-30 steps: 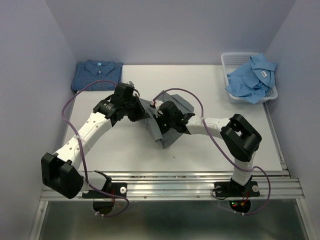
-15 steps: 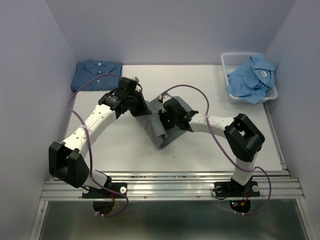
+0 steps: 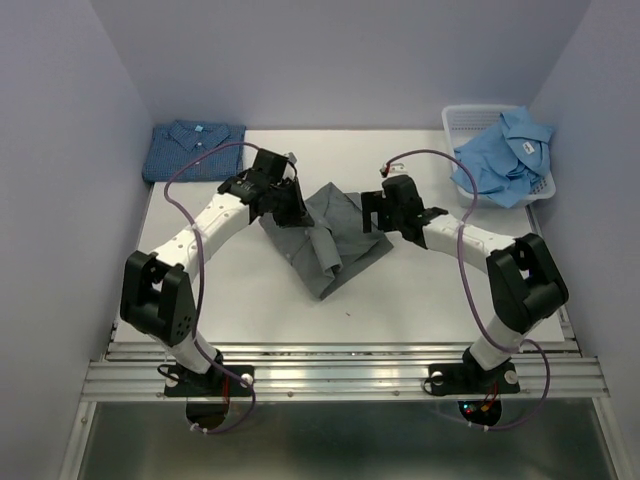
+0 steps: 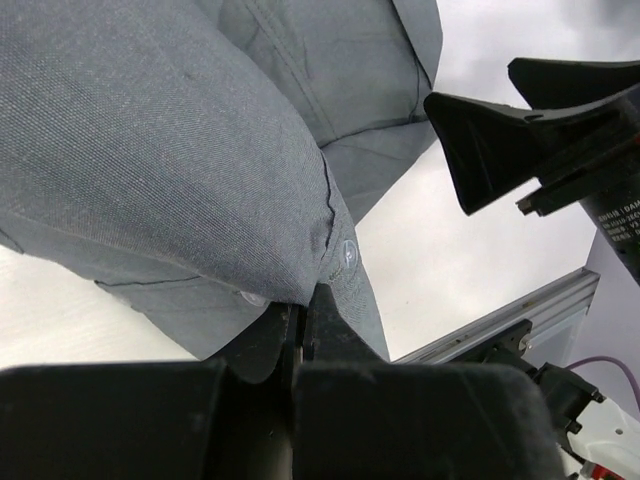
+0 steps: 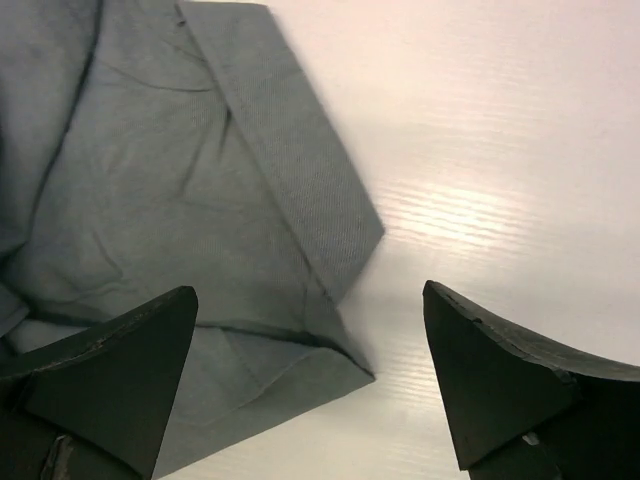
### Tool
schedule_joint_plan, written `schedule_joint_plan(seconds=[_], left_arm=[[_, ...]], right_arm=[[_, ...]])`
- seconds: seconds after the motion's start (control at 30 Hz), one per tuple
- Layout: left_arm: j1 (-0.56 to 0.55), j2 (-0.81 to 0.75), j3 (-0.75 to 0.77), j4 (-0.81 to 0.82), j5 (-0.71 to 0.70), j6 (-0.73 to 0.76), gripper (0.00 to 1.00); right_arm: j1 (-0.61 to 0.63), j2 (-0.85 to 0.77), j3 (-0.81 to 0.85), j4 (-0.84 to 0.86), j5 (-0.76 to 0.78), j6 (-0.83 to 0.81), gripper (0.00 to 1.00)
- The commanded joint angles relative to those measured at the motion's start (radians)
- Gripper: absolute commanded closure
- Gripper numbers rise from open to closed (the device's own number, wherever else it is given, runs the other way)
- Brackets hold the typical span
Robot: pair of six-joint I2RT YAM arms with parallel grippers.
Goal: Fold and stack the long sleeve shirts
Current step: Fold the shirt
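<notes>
The plain grey shirt (image 3: 335, 235) lies partly folded in the middle of the table, one end pointing toward the near edge. My left gripper (image 3: 290, 205) is at its back left edge, shut on a fold of the grey cloth (image 4: 180, 150) next to a button. My right gripper (image 3: 378, 215) hovers open just over the shirt's right corner (image 5: 150, 180), and nothing lies between its fingers (image 5: 120, 370). The dark blue patterned shirt (image 3: 195, 150) lies folded at the back left. The light blue shirt (image 3: 505, 155) is crumpled in the basket.
A white mesh basket (image 3: 462, 120) stands at the back right corner. Grey walls close in the table on three sides. The metal rail (image 3: 340, 365) with both arm bases runs along the near edge.
My right gripper opened, let go of the grey shirt and drew back to the right. My left gripper carried its edge to the right and a little lower, and the shirt now lies more spread out.
</notes>
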Motion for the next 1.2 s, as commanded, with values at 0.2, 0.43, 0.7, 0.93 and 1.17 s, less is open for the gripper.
schedule_joint_plan(seconds=[0.2, 0.43, 0.7, 0.93, 1.17], left_arm=[[0.002, 0.084, 0.175, 0.030, 0.082, 0.061, 1.00], [-0.010, 0.161, 0.257, 0.014, 0.098, 0.078, 1.00], [-0.050, 0.285, 0.380, 0.036, 0.128, 0.072, 1.00], [-0.070, 0.423, 0.511, 0.050, 0.157, 0.054, 1.00], [-0.074, 0.554, 0.635, 0.056, 0.135, 0.020, 1.00]], right_arm=[[-0.037, 0.173, 0.125, -0.006, 0.080, -0.122, 0.47], [-0.037, 0.249, 0.146, -0.017, -0.001, -0.128, 0.75], [-0.046, 0.280, 0.103, -0.017, -0.127, -0.108, 0.79], [-0.046, 0.271, 0.088, -0.002, -0.167, -0.085, 0.79], [-0.055, 0.266, 0.074, 0.010, -0.203, -0.068, 0.79]])
